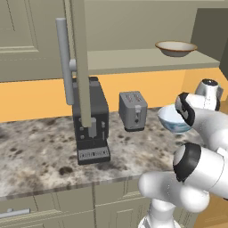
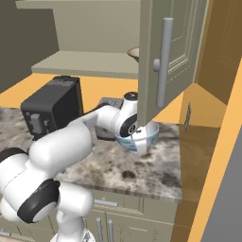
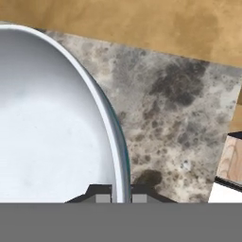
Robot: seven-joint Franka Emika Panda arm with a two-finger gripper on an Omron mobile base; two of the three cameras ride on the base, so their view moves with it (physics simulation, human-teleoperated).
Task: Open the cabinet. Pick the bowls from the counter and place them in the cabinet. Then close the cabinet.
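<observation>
a: pale-blue bowl (image 3: 52,118) first. where is it?

b: at the right end of the granite tabletop (image 1: 40,151), just right of the toaster (image 1: 133,110). from the hand camera the fingers (image 3: 118,194) sit closed tight over its rim, one tip inside the white wall and one outside.

a: so it is gripped?

b: that is my reading. the rim runs straight between the two tips with no gap showing. whether the bowl has left the stone i cannot tell; in the right base view it looks low, close to the surface.

a: and the other one?

b: the tan bowl (image 1: 176,48) already rests on the cabinet (image 2: 85,64) shelf, toward its right side. both doors stand open, the left door (image 1: 80,62) edge-on above the coffee machine (image 1: 91,120), the right door (image 2: 168,61) swung out to the right of the arm's wrist.

a: then the step in hand is the second pick.

b: yes, i'd put the task a bit past halfway: cabinet open, one bowl stored, one held, closing not yet done.

a: what does the next move need?

b: a straight lift to clear the tabletop, then a carry up and back to the shelf. the open right door hangs off to the right of the wrist, so i'd judge the rise can go straight up. a rim pinch also lets a bowl tip, so keep it level and set it down left of the tan bowl.
</observation>
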